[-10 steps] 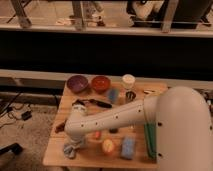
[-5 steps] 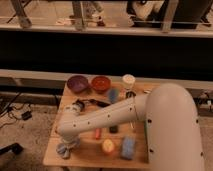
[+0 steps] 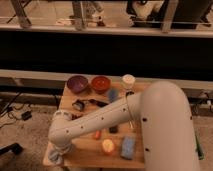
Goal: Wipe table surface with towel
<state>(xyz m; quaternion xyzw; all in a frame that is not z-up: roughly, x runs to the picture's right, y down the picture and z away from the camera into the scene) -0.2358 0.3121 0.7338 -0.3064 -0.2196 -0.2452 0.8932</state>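
Note:
The towel [image 3: 54, 158] is a crumpled grey-blue cloth at the front left corner of the light-brown wooden table surface [image 3: 84, 151]. My gripper [image 3: 58, 151] comes down onto it at the end of the white arm, which stretches across the table from the right. The gripper is shut on the towel and presses it against the wood. The wrist hides most of the fingers and part of the cloth.
At the back stand a purple bowl [image 3: 77, 83], an orange bowl [image 3: 101, 83] and a white cup [image 3: 128, 81]. A blue sponge [image 3: 128, 147] and a round orange object [image 3: 107, 146] lie at the front. A black object [image 3: 80, 105] lies mid-left. The table's left edge is beside the towel.
The arm has swung towards the front left, and the towel has slid with the gripper towards the table's front left corner.

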